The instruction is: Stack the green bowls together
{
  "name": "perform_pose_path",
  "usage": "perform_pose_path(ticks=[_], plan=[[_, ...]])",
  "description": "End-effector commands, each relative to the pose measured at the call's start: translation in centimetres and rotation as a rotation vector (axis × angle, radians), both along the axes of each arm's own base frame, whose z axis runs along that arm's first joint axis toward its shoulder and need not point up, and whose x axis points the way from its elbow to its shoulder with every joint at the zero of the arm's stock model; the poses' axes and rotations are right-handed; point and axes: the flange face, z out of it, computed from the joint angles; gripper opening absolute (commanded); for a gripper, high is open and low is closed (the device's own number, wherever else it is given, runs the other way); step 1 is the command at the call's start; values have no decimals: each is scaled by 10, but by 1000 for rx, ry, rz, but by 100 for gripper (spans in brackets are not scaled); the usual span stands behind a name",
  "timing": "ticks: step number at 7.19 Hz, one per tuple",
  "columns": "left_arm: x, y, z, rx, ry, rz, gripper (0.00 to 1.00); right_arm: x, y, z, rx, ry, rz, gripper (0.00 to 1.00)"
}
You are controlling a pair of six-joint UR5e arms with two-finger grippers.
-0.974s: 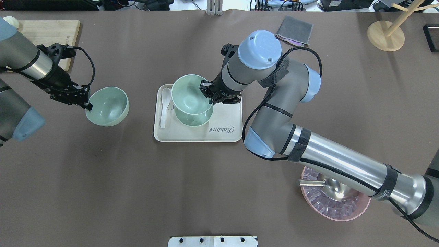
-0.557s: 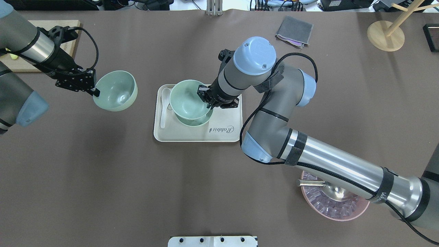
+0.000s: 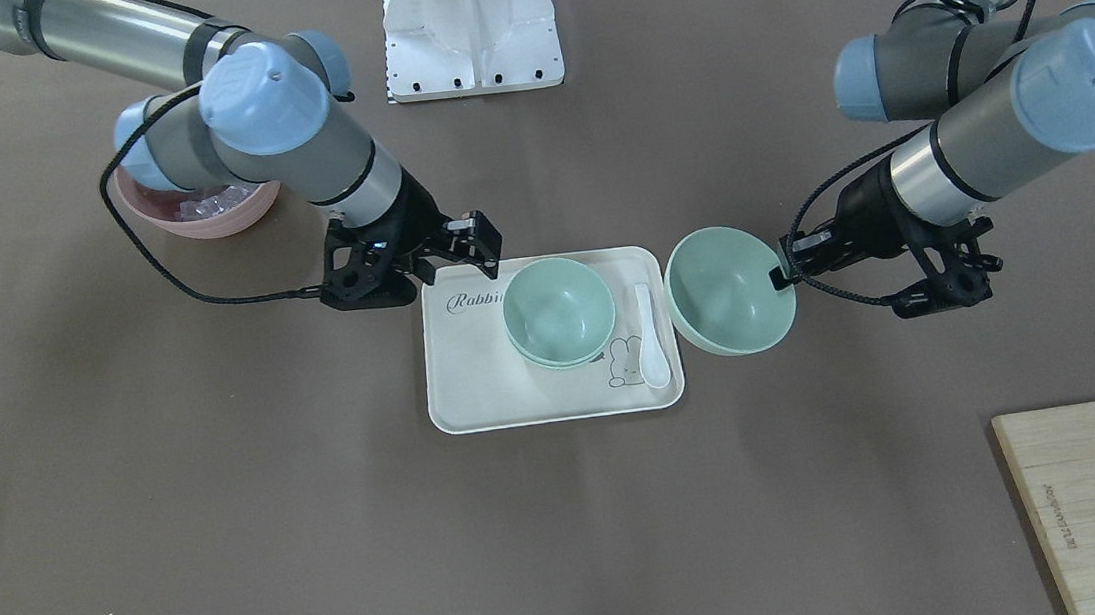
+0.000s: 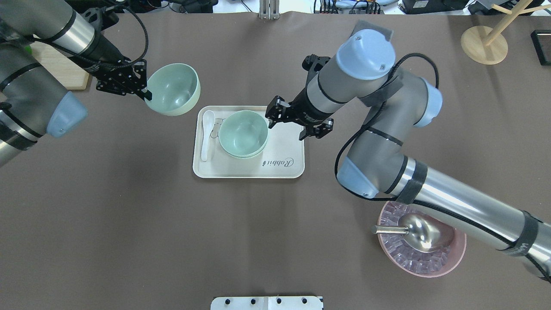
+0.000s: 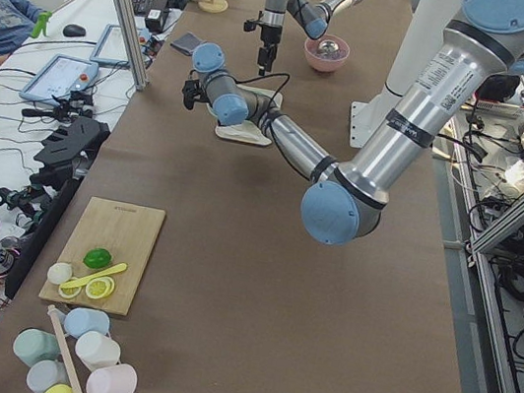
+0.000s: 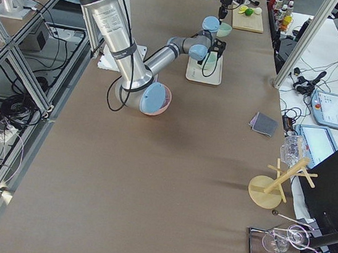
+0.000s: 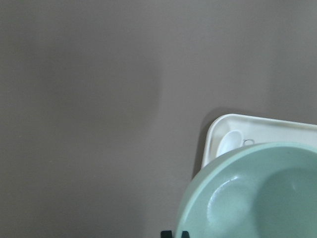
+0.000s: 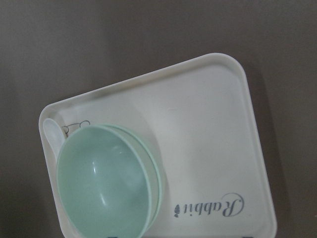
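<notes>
Right gripper (image 4: 285, 130): hangs wide open and empty over the white tray (image 4: 280, 171), just right of the stack. Left gripper (image 4: 146, 94): pinches the rim of the third green bowl (image 4: 174, 88), held up just beyond the tray's far left corner. Well apart, under the right arm: pink bowl (image 4: 457, 255). Nested on the tray: two green bowls (image 4: 243, 133). Beside them, at left: white spoon (image 4: 206, 134).

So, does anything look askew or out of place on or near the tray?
Only slightly. The top green bowl sits off-centre in the lower green bowl, whose rim shows as a crescent on one side. The third green bowl hangs tilted in the left gripper, beside the tray. Nothing spilled.
</notes>
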Motion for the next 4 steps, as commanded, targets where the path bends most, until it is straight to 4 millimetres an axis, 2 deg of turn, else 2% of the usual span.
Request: perform_pose_path(ticks=[1,2,4], plan=[[49,10,-33,-18,-8,-15,0,91,-41,41,-40,-2,11,100],[74,19,-54,-26,-3,-14,0,120,-54,75,9,27,7,100],[106,39,-63,-9,-10,5,0,164,-70,122,66,66,-3,100]])
